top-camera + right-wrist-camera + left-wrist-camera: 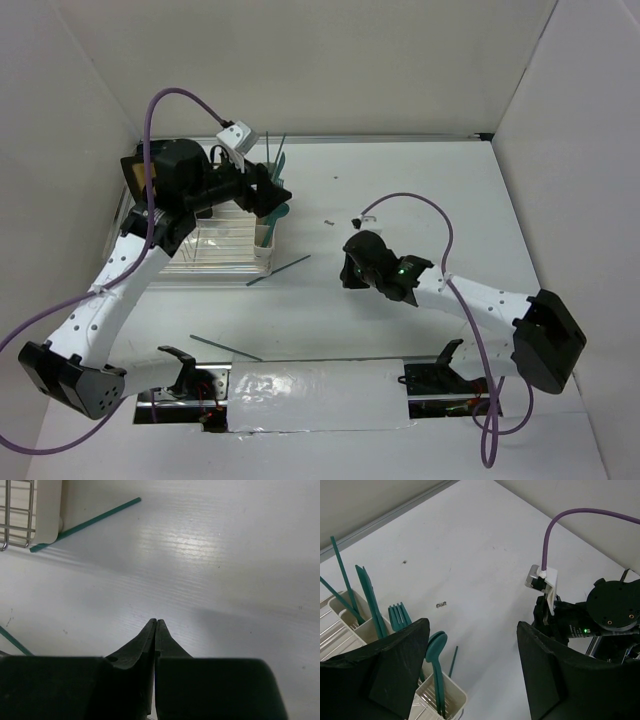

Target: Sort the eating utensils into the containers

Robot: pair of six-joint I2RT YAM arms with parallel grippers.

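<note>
The right hand (155,621), pressed together and empty, is hovering, needing to part and straddle the slim teal-green plastic utensil (85,524) crosswise.

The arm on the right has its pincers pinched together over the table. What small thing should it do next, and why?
Probably open the right gripper and ease it toward the teal utensil lying flat beside the rack corner: the gripper is shut on nothing, and that piece is not yet sorted.
</note>
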